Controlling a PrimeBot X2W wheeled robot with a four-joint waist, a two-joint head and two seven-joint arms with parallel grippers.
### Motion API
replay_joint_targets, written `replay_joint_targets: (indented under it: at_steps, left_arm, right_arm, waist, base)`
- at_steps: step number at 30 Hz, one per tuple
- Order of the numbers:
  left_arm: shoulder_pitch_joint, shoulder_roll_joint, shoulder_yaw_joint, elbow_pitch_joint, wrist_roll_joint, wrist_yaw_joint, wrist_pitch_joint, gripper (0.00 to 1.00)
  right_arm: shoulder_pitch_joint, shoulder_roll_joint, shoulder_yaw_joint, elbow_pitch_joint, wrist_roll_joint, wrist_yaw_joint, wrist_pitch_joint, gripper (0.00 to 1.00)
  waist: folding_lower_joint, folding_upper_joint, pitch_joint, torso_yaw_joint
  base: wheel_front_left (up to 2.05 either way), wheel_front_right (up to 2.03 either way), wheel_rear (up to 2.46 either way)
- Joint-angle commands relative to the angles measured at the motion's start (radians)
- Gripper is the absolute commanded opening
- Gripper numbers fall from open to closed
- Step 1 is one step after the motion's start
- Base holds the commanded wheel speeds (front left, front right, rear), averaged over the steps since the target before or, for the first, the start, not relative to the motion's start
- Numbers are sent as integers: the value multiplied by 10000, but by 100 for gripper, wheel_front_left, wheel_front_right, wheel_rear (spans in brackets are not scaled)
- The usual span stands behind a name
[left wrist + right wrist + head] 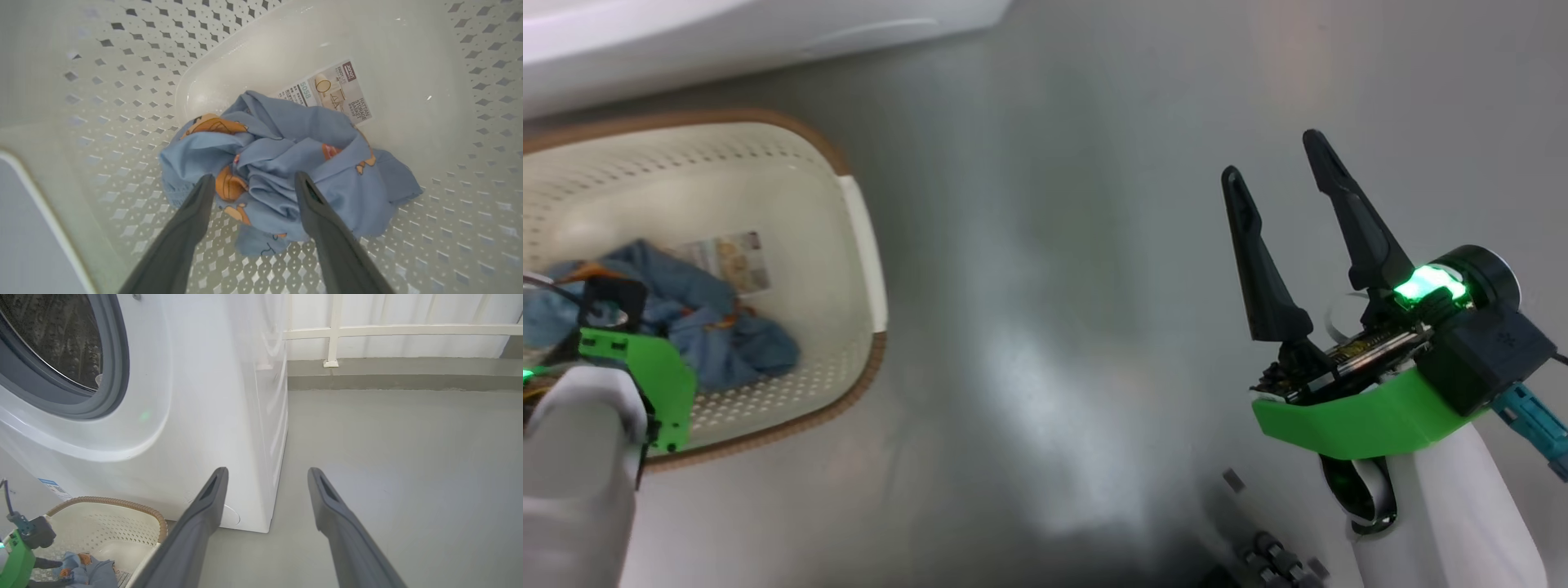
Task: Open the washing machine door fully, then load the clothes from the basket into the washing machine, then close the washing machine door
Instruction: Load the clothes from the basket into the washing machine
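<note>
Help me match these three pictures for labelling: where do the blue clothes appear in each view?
Head view: the clothes lie at the lower left, on the basket floor.
Left wrist view: the clothes sit in the centre, at the tips of the open left gripper.
Right wrist view: the clothes are in the bottom left corner.
Shared landmark: the cream perforated basket holding them.

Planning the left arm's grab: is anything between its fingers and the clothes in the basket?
Nothing visible does. The left gripper, open, points straight at the clothes inside the basket; only the bundle's own folds lie between its fingertips.
</note>
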Motion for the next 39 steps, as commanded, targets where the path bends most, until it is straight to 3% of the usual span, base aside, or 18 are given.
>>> replay_joint_targets:
  at_steps: [1,12,13,14,16,30,39]
  left_arm:
    - [-5,499,95,32,164,-33,19,100]
    - [-560,868,-386,271,401,-487,663,100]
    - [-584,888,-395,285,388,-502,694,96]
    - [-606,902,-380,299,351,-502,737,45]
    - [-635,918,-440,330,365,-497,920,0]
    - [-670,812,-390,404,26,-343,1045,0]
    - [-410,480,-473,331,-68,-39,123,0]
  right_arm:
    - [147,21,281,-261,126,16,-54,100]
    - [-118,21,523,-327,415,16,-56,100]
    - [-131,22,540,-337,427,16,-56,100]
    - [-142,22,553,-341,437,16,-56,100]
    - [-154,22,566,-338,435,16,-56,100]
    - [-155,22,374,-265,268,16,-56,100]
    - [75,22,58,-213,-1,16,-57,100]
  waist:
    - [0,-1,990,-910]
    - [0,-1,1605,-1192]
    - [0,-1,1636,-1216]
    - [0,-1,1658,-1235]
    - [0,-1,1681,-1255]
    - [0,-1,1422,-1011]
    - [0,-1,812,-543]
  base:
    - [0,0,0]
    - [0,0,0]
    - [0,0,0]
    - [0,0,0]
    - [0,0,0]
    - [0,0,0]
    - [0,0,0]
